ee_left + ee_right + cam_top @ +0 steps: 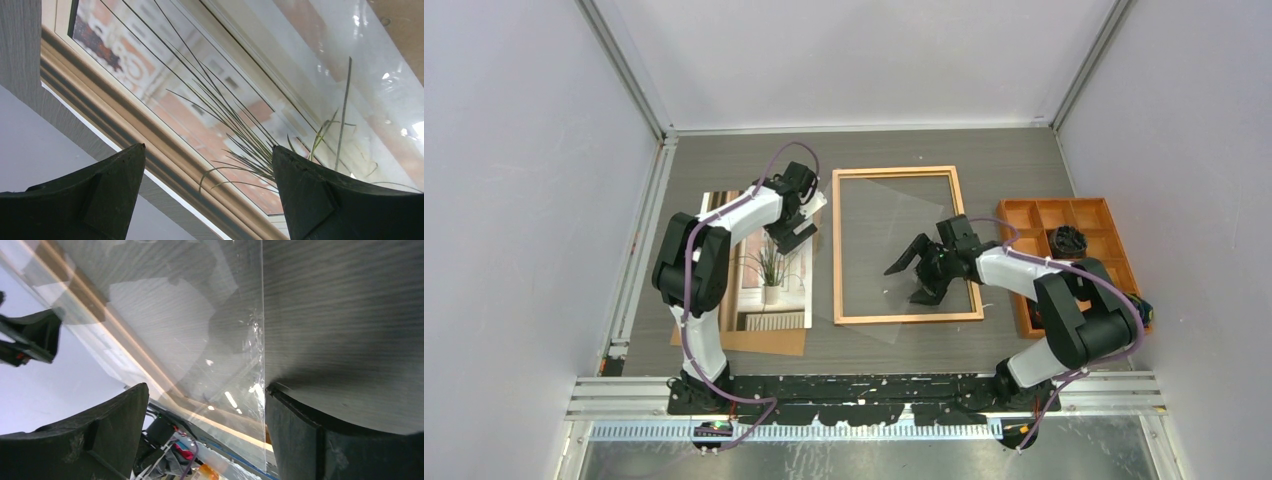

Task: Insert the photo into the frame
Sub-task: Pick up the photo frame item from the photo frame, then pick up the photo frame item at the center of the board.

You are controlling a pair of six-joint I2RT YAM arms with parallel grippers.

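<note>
The photo (769, 272), a print of a grassy potted plant by a window, lies face up at the left on a brown backing board (764, 342). My left gripper (796, 228) is open just above the photo's far right part. In the left wrist view the photo (225, 100) fills the space between the fingers, and that gripper (208, 146) holds nothing. The frame (908, 318), with a thin orange-brown border, lies flat in the middle. A clear pane (200, 315) lies skewed over it. My right gripper (914, 278) is open over the frame's near right part, jaws wide apart (207, 386).
An orange compartment tray (1034, 215) stands at the right with a black object (1069, 240) in one compartment. Grey walls close in the table at the left, back and right. A metal rail runs along the near edge.
</note>
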